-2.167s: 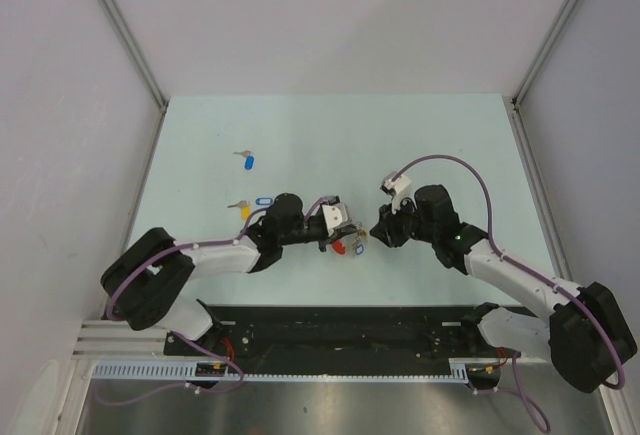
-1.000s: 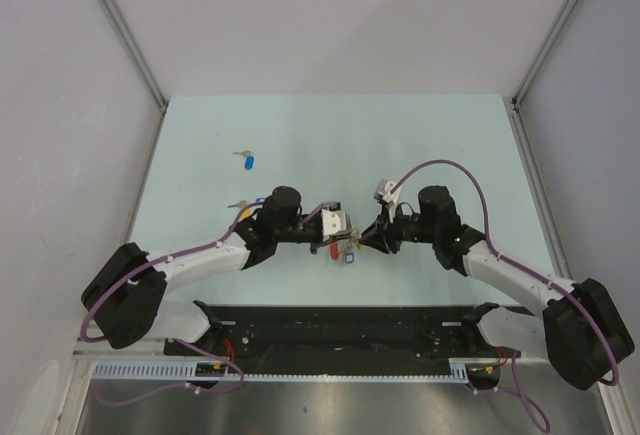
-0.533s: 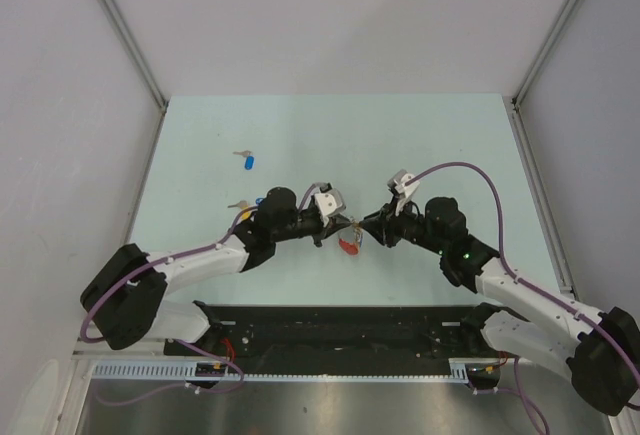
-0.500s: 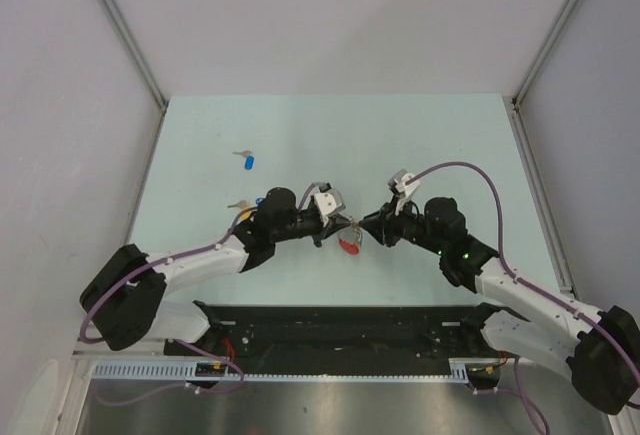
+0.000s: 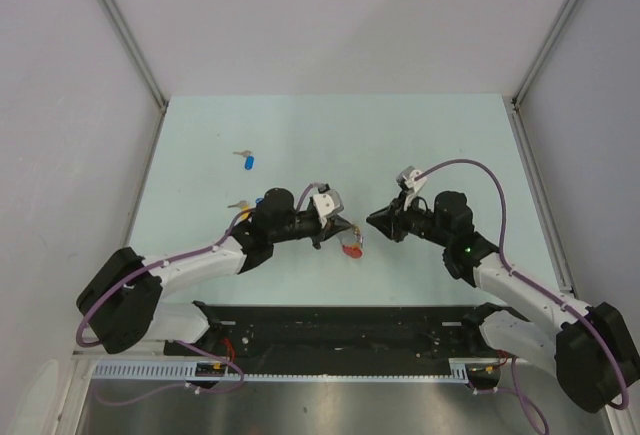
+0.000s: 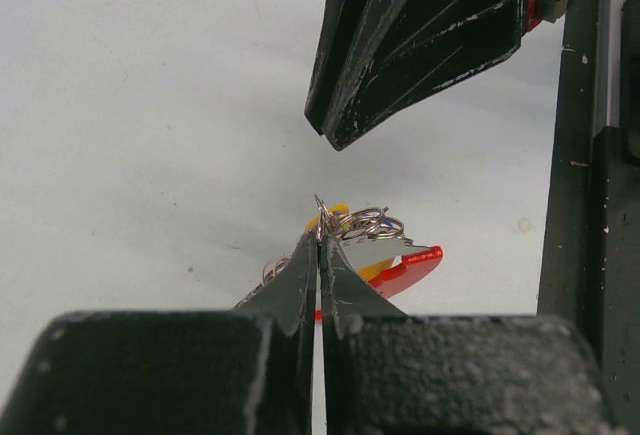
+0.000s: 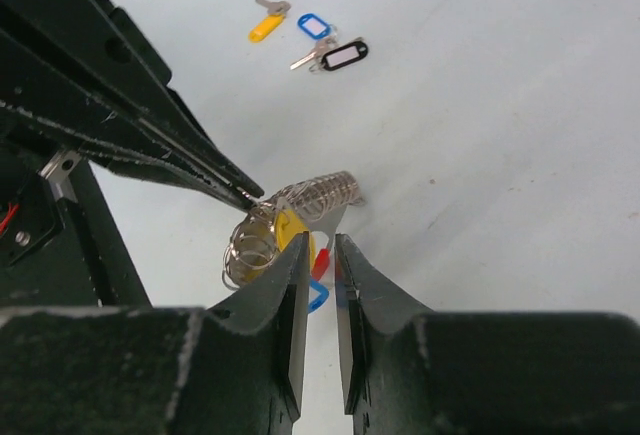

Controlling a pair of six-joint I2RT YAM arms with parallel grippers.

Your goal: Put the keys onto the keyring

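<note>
Two grippers face tip to tip over the near middle of the table (image 5: 450, 145). The left gripper (image 6: 320, 242) has its jaws pressed together on a silver loop of the keyring (image 6: 362, 223), whose red arc (image 6: 405, 267) hangs at 4 o'clock of the tips. The right gripper (image 7: 320, 255) sits just apart at 3 o'clock of the keyring in the top view. Its jaws are parted by a thin slit with nothing between them. A yellow tag (image 7: 288, 227) on the ring shows at its 11 o'clock. Loose keys (image 7: 318, 47) lie far off at 10 o'clock, and one blue-tagged key (image 5: 249, 162) lies apart.
</note>
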